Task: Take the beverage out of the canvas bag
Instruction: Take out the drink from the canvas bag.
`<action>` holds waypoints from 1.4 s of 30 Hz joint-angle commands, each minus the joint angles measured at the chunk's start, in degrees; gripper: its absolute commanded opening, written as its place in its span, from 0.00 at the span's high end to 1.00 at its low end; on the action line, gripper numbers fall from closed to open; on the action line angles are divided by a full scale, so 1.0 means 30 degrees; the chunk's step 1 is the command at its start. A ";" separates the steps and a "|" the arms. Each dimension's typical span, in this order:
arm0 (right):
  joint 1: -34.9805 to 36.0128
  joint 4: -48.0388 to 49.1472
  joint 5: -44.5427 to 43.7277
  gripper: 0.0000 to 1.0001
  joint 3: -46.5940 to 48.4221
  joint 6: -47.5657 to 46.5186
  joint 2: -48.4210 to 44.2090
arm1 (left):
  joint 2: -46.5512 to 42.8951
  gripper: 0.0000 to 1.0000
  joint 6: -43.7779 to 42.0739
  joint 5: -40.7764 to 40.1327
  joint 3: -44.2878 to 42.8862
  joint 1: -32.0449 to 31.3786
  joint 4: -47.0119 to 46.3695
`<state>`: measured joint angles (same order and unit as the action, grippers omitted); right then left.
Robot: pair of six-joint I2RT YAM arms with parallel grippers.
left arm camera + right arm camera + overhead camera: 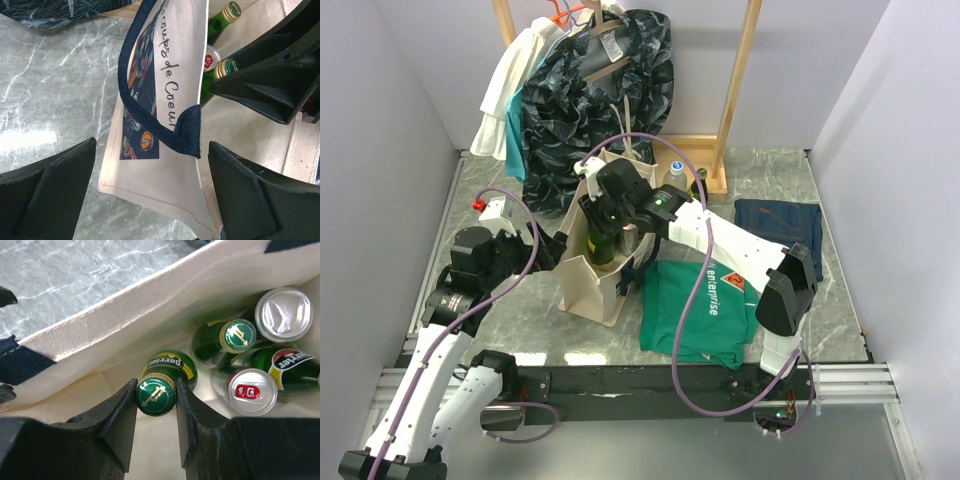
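The right wrist view sees inside the canvas bag [125, 315]: the right gripper [156, 396] clamps the cap of a green bottle [169, 366] labelled "Perrier", among other bottles [239, 335] and cans [251, 391]; the left wrist view shows the left gripper [151, 150] spread wide, empty, facing "de Coeur" on the bag; the bag stands left of the table [845, 310] middle

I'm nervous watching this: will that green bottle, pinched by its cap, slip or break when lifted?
It looks like glass, so the green bottle is probably heavy and breakable. The right gripper clamps only its small cap, so it might swing or slip.
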<state>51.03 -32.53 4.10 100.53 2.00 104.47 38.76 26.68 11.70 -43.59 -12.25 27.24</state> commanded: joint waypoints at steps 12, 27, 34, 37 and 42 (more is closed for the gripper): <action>0.0276 0.2056 0.0509 1.00 0.1470 0.0271 -0.2947 | -0.0586 0.04 -0.0045 0.0522 0.0146 -0.0077 -0.0820; 0.0657 0.1470 -0.0282 1.00 0.1412 0.0242 -0.3473 | -0.1348 0.04 0.0072 0.0026 0.0030 -0.0077 -0.0674; 0.0775 0.1938 -0.0809 1.00 0.0534 0.0066 -0.4497 | -0.2051 0.04 0.0219 -0.0678 0.0059 -0.0077 -0.0556; 0.0775 0.2171 -0.1014 1.00 0.0212 -0.0080 -0.4849 | -0.2256 0.04 0.0248 -0.0679 0.0088 -0.0077 -0.0527; 0.0775 0.2172 -0.1220 1.00 0.0240 -0.0227 -0.5143 | -0.2520 0.04 0.0307 -0.0796 0.0117 -0.0077 -0.0498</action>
<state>52.97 -35.16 1.69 99.85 2.26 94.56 32.14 26.85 10.33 -43.31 -12.25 27.24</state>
